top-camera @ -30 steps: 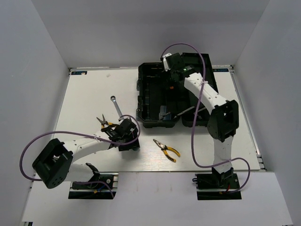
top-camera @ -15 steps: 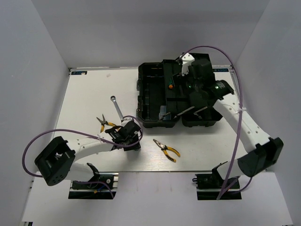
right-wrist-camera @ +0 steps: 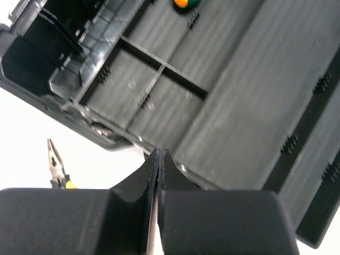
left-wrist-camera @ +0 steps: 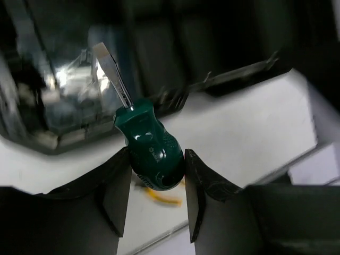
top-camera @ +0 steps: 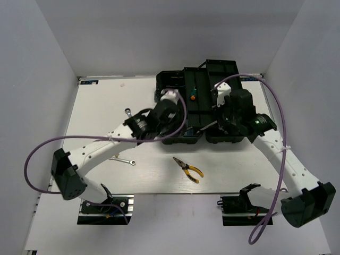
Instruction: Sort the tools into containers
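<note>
Left gripper [left-wrist-camera: 156, 164]: clamped across the handle of a stubby green-handled screwdriver [left-wrist-camera: 149, 149]. The flat blade points ahead, toward the dark wall of the open black toolbox [left-wrist-camera: 53, 106]. In the top view the gripper hangs over the toolbox's left half.

Right gripper [right-wrist-camera: 158, 159]: fingers pressed together with nothing between them, over the ribbed tray compartments at the box's near edge.

A second screwdriver [top-camera: 192, 94] lies in a centre compartment. Yellow-handled pliers [top-camera: 188, 170] and a wrench [top-camera: 123, 159] lie on the table [top-camera: 95, 106], in front of the box. Another wrench end [top-camera: 129, 112] shows beside the left arm.

Step in hand, as judged: put the held screwdriver in with its mate.
- Carry it over the divider into that centre compartment, not the left bay.
- Lower it until the blade is below the rim and level the tool. Then open, so it lies flat and does not bounce.
- Keep clear of the right arm; the two wrists are near each other.
</note>
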Robot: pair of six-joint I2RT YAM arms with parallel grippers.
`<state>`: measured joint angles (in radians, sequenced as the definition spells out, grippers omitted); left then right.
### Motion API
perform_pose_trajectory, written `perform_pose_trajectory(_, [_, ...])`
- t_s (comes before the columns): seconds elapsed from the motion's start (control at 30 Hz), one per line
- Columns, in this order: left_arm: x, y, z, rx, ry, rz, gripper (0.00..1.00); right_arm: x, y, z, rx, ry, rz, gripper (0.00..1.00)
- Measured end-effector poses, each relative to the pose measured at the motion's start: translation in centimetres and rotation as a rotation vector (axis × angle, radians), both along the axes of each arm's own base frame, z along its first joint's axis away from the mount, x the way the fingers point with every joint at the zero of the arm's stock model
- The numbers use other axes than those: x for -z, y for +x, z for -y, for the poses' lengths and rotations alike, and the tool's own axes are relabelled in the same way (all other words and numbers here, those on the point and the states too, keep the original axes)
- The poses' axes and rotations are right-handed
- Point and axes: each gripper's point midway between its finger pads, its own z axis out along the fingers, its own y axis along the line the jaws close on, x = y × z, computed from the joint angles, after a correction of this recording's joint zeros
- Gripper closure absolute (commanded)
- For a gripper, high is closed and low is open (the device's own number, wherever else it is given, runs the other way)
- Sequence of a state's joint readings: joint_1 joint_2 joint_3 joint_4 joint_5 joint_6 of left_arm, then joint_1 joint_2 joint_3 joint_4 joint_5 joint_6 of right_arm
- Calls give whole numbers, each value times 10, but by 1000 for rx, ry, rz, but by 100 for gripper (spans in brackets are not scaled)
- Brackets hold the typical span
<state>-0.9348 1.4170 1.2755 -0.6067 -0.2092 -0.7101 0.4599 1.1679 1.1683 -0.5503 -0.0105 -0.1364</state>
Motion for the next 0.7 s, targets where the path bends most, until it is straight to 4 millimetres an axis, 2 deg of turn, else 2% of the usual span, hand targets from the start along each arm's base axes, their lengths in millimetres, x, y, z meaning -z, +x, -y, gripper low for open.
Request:
perform_pose_trajectory(0.07, [-35,29,19,-3,-28,89,100,0,-5,7,8,-1,11,100])
perform_pose_trajectory(0.13, [-56,59,35,-9,-31,144,100,-4,-10,13,15,4,32,100])
perform_pose_trajectory(0.27, [-70,129,68,-30,-19,219,100,-6,-19,24,24,3,54,100])
perform_pose_trajectory(0.33, [-60,161,77,-35,1,240,100,0,-23,28,26,-1,48,100])
perform_pose_trajectory(0.47, [-29,210,87,-38,48,242,100,20,-37,32,10,-10,0,100])
perform_pose_trajectory(0.57, [-11,234,86,-49,74,249,100,34,-45,33,-6,-12,-37,100])
perform_pose_trajectory(0.7, [4,247,76,-58,110,243,99,42,-52,31,-26,-2,-64,100])
